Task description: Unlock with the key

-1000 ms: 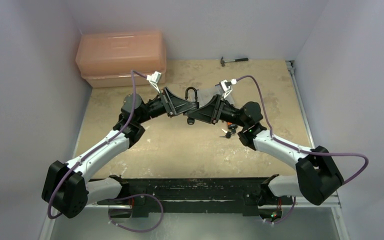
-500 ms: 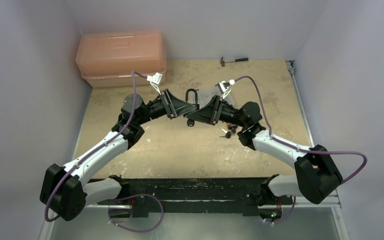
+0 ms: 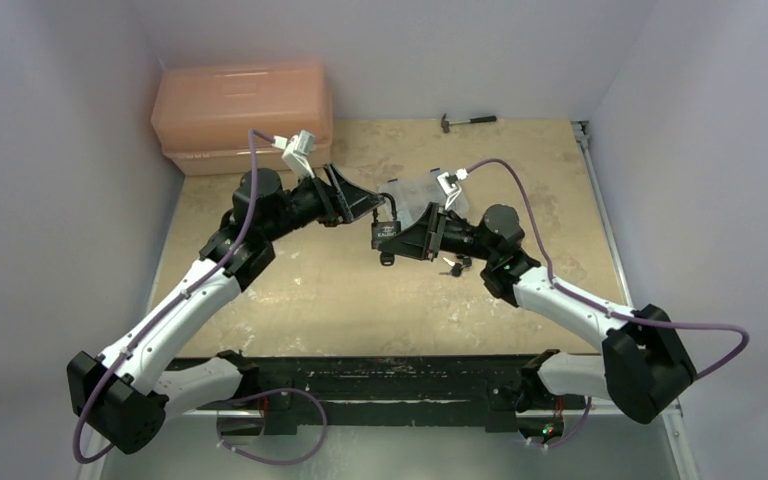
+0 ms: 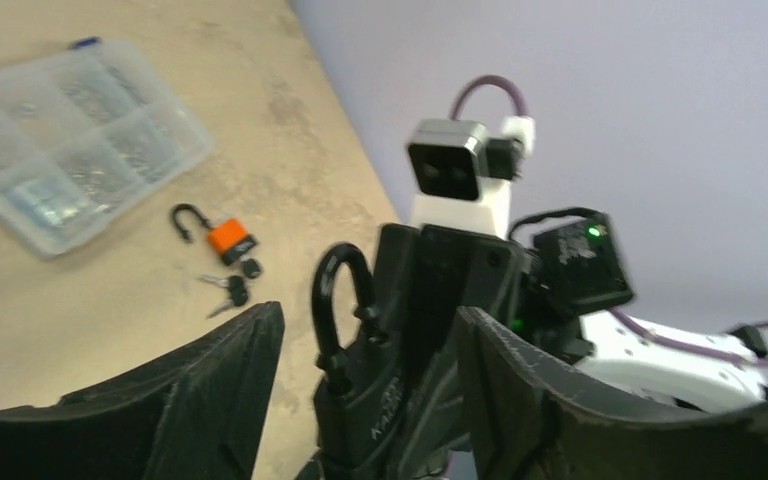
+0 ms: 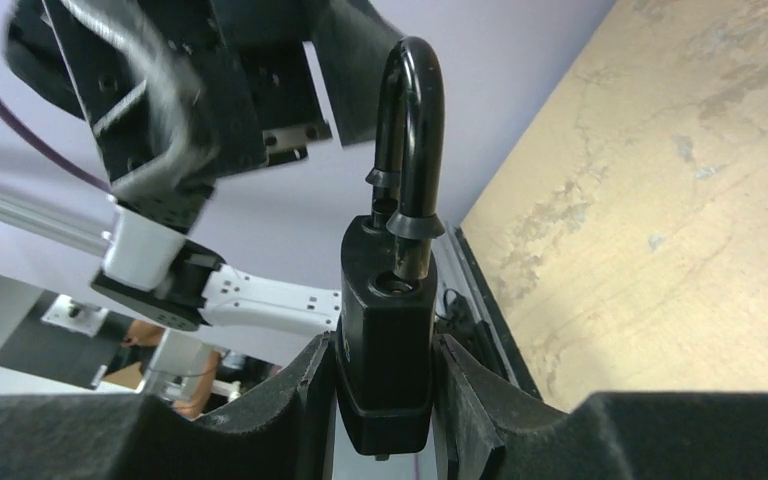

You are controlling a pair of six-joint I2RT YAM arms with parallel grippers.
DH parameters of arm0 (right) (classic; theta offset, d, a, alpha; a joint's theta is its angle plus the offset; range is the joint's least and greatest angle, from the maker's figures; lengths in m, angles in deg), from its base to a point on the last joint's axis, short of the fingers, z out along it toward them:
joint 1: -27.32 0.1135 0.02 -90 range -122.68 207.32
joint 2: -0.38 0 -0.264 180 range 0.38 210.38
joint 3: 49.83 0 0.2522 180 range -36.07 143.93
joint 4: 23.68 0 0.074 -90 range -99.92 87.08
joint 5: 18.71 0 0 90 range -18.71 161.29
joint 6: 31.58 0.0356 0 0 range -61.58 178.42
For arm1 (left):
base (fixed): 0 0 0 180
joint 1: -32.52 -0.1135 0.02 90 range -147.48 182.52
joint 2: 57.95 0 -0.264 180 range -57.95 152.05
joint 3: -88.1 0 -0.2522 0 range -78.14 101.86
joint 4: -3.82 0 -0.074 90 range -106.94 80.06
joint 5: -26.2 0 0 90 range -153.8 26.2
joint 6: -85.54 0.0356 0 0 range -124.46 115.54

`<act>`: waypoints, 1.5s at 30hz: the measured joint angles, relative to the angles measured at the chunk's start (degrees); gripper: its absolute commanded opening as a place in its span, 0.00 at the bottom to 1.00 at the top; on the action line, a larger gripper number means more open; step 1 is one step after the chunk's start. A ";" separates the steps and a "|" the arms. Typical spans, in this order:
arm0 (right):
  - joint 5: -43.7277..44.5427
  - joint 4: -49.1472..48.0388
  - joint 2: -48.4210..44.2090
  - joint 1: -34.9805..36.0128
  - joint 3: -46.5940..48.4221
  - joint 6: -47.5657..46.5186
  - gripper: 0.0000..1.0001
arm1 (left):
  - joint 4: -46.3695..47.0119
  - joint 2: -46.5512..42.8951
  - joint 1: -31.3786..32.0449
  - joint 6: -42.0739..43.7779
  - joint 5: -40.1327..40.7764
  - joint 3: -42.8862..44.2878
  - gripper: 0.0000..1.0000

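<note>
Left gripper [image 3: 368, 204] close to the right one over mid-table, jaws spread, empty; right gripper [image 5: 384, 365] clenched on one matte-black padlock [image 5: 384, 290], U-shaped shackle.

The left gripper [image 3: 374, 207], fingers spread, faces the right gripper [image 3: 390, 243] at close range over mid-table, and the black padlock [image 5: 385, 320] clamped in the latter blocks the gap between them. A clear organiser box [image 4: 70, 130] lies just behind them. An orange padlock [image 4: 228, 236] and keys [image 4: 226, 290] lie by the right wrist, while the tabletop [image 3: 360, 310] between the arms, nearer the bases, is open.
</note>
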 measured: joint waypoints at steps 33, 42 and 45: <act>8.22 35.69 -3.19 4.35 8.66 -25.62 0.00 | -14.67 5.66 5.68 0.92 8.59 1.07 0.28; 16.81 45.11 -3.19 8.33 11.61 -33.05 0.00 | -23.06 7.87 6.45 0.79 13.44 4.09 0.42; 19.15 48.19 -3.19 10.51 12.98 -35.67 0.00 | -27.78 8.13 6.60 -0.07 16.26 6.08 0.43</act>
